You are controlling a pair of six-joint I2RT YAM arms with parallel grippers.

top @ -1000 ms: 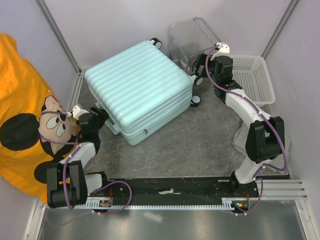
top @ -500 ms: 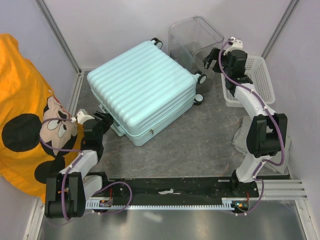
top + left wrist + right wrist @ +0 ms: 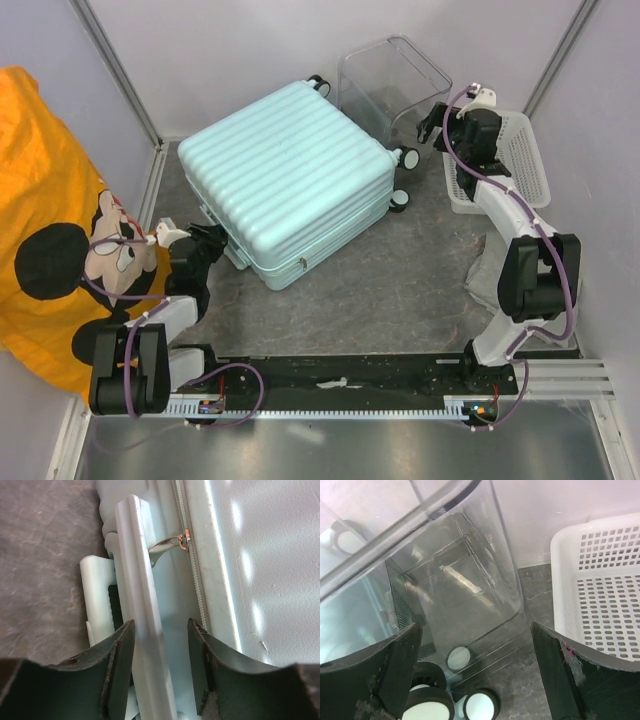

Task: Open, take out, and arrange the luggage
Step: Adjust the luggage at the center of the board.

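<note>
The luggage [image 3: 290,170], a mint ribbed hard-shell suitcase, lies flat and closed in the middle of the floor, wheels [image 3: 403,158] toward the right. My left gripper [image 3: 212,240] is at its near-left side. In the left wrist view its jaws [image 3: 161,665] straddle the pale handle bar [image 3: 137,580]. The left finger is against the bar and a gap remains at the right finger. A copper zipper pull [image 3: 182,540] hangs just beyond. My right gripper [image 3: 430,125] hovers wide open and empty [image 3: 475,630] above the wheels [image 3: 427,705].
A clear plastic box [image 3: 385,75] stands at the back, right behind the suitcase wheels. A white mesh basket [image 3: 510,160] sits at the far right under the right arm. An orange cartoon-mouse cloth [image 3: 50,220] hangs along the left wall.
The left jaws have narrowed around the handle bar. The suitcase has shifted slightly to the right. The right gripper has drawn back from the wheels toward the basket.
</note>
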